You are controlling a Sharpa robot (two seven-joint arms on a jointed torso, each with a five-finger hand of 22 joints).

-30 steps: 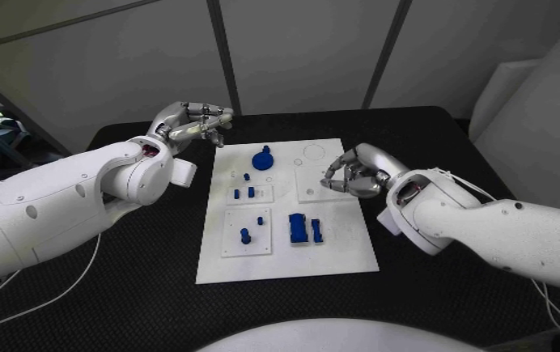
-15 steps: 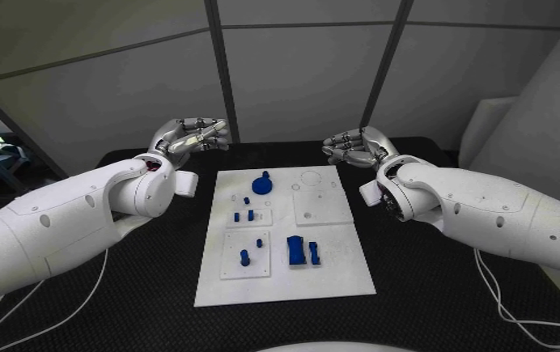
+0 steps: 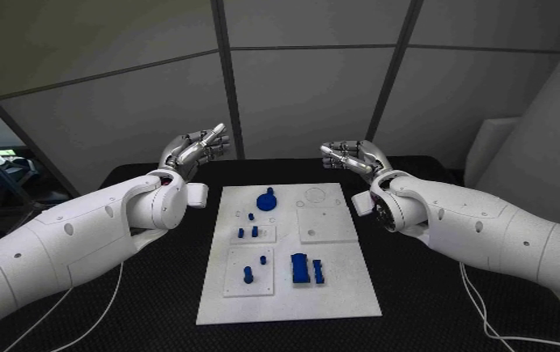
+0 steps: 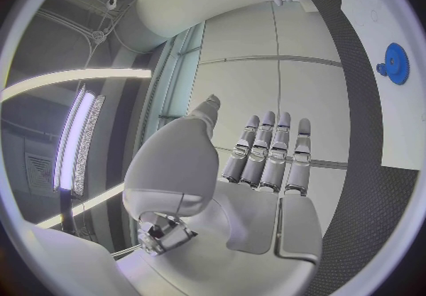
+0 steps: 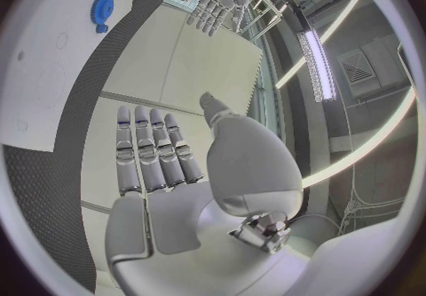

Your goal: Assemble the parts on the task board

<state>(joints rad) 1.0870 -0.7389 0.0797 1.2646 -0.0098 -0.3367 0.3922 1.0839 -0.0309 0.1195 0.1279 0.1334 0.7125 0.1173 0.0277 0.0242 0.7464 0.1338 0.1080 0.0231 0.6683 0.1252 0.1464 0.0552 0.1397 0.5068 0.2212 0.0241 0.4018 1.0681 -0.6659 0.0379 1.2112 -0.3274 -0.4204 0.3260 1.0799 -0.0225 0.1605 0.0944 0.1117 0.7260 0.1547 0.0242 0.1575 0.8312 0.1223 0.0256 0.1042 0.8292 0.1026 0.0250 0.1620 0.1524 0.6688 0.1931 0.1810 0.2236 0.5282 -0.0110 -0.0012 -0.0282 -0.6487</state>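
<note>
White task board (image 3: 287, 303) lies on the black table (image 3: 443, 303), blue parts (image 3: 304, 269) on it; left hand (image 3: 196, 149) and right hand (image 3: 354, 156) hover beyond it, fingers apart, empty

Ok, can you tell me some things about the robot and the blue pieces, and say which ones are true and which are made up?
1. The left hand is holding a blue piece. False: it holds nothing, and its fingers are stretched out.
2. The task board lies flat on the black table. True.
3. The right hand is pressing down on the board. False: it is raised above the table's far edge, away from the board.
4. The blue gear sits near the far end of the board. True.
5. Both hands are empty. True.
</note>
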